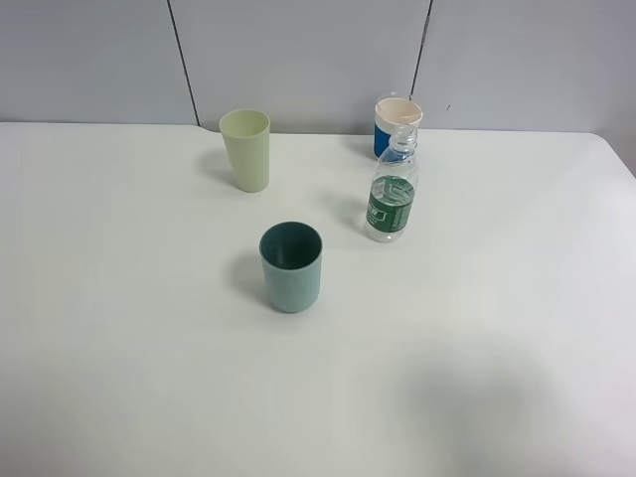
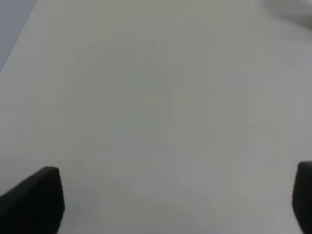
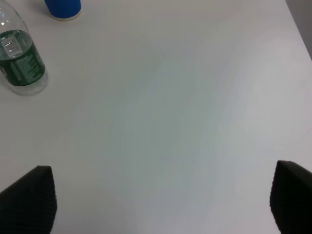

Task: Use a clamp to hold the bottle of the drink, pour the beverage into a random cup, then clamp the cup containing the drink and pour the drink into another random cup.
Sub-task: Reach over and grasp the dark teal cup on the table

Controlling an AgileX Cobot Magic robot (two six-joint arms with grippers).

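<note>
A clear bottle point(image 1: 393, 192) with a green label and no cap stands upright right of the table's middle; it shows again in the right wrist view point(image 3: 20, 61). A teal cup point(image 1: 291, 266) stands in the middle. Further back on the left is a pale green cup point(image 1: 246, 149). Behind the bottle is a blue cup with a cream rim point(image 1: 397, 125), whose base shows in the right wrist view point(image 3: 63, 8). Neither arm shows in the exterior high view. My left gripper point(image 2: 178, 200) is open over bare table. My right gripper point(image 3: 163, 200) is open too, well short of the bottle.
The white table point(image 1: 129, 348) runs back to a grey panelled wall point(image 1: 298, 50). Its right edge point(image 1: 616, 154) lies beyond the bottle. A faint shadow falls on the front right of the table.
</note>
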